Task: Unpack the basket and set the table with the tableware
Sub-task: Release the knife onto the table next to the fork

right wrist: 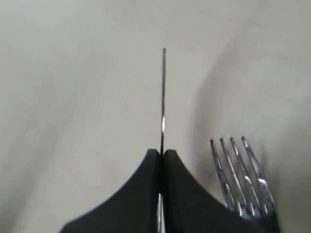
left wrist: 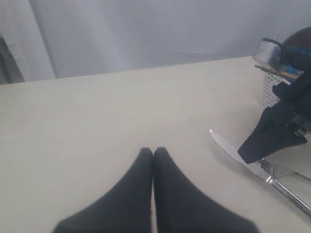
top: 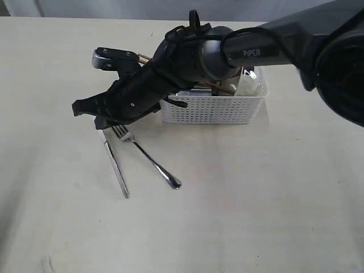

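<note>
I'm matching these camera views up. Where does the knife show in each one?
Exterior view: the knife is held just over the table, left of centre, its upper end in the right gripper.
Left wrist view: its blade pokes out from under the right gripper.
Right wrist view: it is seen edge-on as a thin line between the shut jaws.
Shared landmark: the fork, beside the knife in all three.

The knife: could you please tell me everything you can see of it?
The knife is slim, shiny steel, with a tapering blade and narrow handle. It is held slanted just over the table, left of the basket in the exterior view, handle pointing away from it. The right gripper is shut on its blade, seen edge-on between the fingers. The fork lies close beside it; contact is unclear.
</note>
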Controlling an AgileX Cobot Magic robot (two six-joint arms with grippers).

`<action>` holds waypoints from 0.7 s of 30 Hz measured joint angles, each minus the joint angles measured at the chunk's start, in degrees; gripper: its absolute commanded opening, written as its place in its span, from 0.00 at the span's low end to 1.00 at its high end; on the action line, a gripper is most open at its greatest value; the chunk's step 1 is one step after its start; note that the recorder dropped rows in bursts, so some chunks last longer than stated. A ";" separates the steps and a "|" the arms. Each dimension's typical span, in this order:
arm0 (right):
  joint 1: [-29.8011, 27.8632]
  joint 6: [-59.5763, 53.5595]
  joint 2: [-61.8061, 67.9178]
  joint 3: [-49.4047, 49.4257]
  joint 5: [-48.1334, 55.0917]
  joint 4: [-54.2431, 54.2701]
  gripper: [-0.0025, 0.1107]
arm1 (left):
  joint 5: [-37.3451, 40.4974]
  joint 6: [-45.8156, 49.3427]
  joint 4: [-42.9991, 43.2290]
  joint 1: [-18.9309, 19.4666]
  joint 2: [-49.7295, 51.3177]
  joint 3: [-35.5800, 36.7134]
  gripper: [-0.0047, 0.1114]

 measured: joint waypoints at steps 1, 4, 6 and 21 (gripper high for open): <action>0.02 1.23 -0.17 0.00 -0.13 -0.33 0.02 | 0.00 0.00 0.00 0.00 0.00 0.00 0.04; 0.63 6.36 -0.31 0.00 -1.33 -2.36 0.02 | 0.00 0.00 0.00 0.00 0.00 0.00 0.04; 1.42 11.16 -0.31 0.00 -2.56 -5.83 0.02 | 0.00 0.00 0.00 0.00 0.00 0.00 0.04; 6.32 51.63 -0.31 0.00 -7.06 -37.18 0.02 | 0.00 0.00 0.00 0.00 0.00 0.00 0.04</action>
